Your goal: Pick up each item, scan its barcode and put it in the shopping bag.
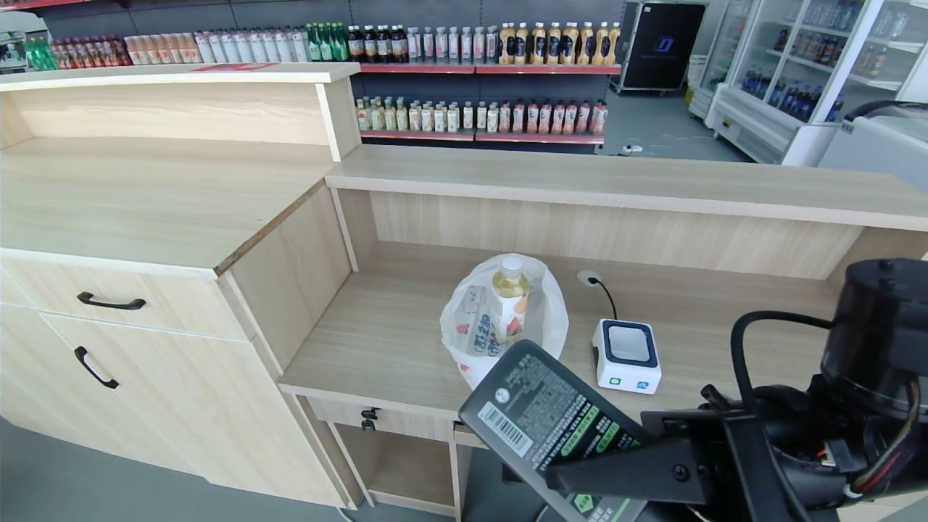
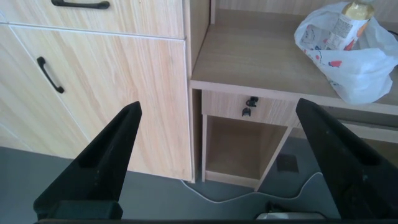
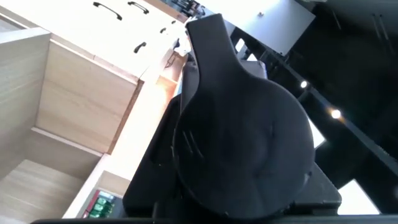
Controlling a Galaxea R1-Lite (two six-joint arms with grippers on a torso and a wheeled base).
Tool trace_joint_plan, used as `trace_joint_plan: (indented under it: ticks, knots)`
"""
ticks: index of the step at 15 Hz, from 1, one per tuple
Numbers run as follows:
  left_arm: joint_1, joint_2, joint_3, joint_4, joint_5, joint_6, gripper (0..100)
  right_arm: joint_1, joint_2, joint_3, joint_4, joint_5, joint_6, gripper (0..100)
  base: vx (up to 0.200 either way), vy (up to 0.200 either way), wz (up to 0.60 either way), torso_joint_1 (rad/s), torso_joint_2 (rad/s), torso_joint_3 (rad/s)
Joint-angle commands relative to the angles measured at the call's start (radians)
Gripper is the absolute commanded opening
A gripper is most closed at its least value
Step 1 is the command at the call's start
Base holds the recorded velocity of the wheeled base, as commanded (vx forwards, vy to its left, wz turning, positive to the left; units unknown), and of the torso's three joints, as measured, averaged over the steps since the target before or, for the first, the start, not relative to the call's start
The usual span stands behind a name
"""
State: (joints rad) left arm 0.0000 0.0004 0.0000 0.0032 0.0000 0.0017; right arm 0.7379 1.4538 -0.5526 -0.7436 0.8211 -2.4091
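Note:
My right gripper [image 1: 589,475] is shut on a black flat package [image 1: 540,420], held in the air in front of the counter's near edge. Its printed back with a white barcode label [image 1: 505,429] faces up toward the head camera. In the right wrist view the black package [image 3: 242,137] stands close before the lens. A white shopping bag [image 1: 464,341] sits on the low counter just behind the package, holding a white-capped bottle [image 1: 510,297] and other packets. The white scanner [image 1: 627,355] with a dark top stands right of the bag. My left gripper [image 2: 219,112] hangs open and empty, low beside the cabinet, with the bag [image 2: 357,62] farther off.
The low wooden counter [image 1: 384,341] has a raised ledge behind it and a taller cabinet [image 1: 145,217] with black handles on the left. A cable runs from the scanner to a hole in the counter [image 1: 589,277]. Shelves of bottles and fridges stand far behind.

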Motion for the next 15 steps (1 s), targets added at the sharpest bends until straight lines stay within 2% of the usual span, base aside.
trace_joint_plan:
  ticks: [1,7,9,12,14,15]
  knots:
    - [0.0,0.0,0.0,0.0,0.0,0.0,100,0.0,-0.012,0.002,0.0,0.001,-0.001,0,0.0,0.0,0.0,0.0,0.0,0.0]
    - [0.0,0.0,0.0,0.0,0.0,0.0,100,0.0,-0.026,0.003,0.018,0.004,-0.001,0,0.0,0.0,0.0,0.0,0.0,0.0]
    - [0.0,0.0,0.0,0.0,0.0,0.0,100,-0.005,-0.055,0.003,0.066,0.004,-0.019,0,0.0,0.0,0.0,0.0,0.0,0.0]
    - [0.0,0.0,0.0,0.0,0.0,0.0,100,-0.071,-0.084,-0.004,0.15,0.001,-0.015,0,0.0,0.0,0.0,0.0,0.0,0.0]
    - [0.0,0.0,0.0,0.0,0.0,0.0,100,-0.265,-0.113,-0.023,0.153,-0.03,0.225,0,0.0,0.0,0.0,0.0,0.0,0.0]
    - [0.0,0.0,0.0,0.0,0.0,0.0,100,-0.545,-0.202,-0.004,0.167,-0.157,0.567,0,0.0,0.0,0.0,0.0,0.0,0.0]
